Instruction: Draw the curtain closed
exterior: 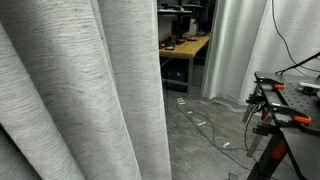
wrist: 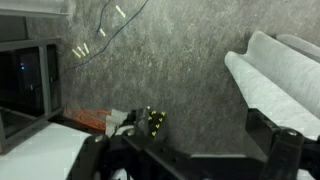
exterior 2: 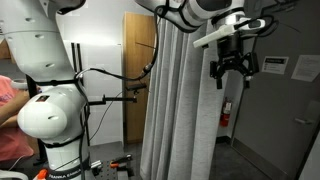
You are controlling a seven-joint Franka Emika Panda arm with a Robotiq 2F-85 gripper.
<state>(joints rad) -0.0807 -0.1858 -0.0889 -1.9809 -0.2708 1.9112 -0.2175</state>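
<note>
The curtain [exterior: 80, 90] is a tall light grey drape with fine horizontal streaks and deep folds; it fills the left half of an exterior view. In an exterior view it hangs bunched in the middle [exterior 2: 180, 100], with open space to its right. My gripper [exterior 2: 232, 70] hangs high up, just beside the curtain's right edge, fingers spread and holding nothing. In the wrist view the dark fingers [wrist: 195, 150] frame grey floor, and pale fabric folds [wrist: 275, 75] lie at the right, outside the fingers.
A wooden workbench [exterior: 185, 47], paler white drapes [exterior: 240, 50], a black table with orange clamps [exterior: 290, 100] and floor cables [exterior: 205, 125] lie beyond the curtain. The white robot base [exterior 2: 50, 110], a wooden door [exterior 2: 138, 70] and a fire extinguisher [exterior 2: 227, 112] stand nearby.
</note>
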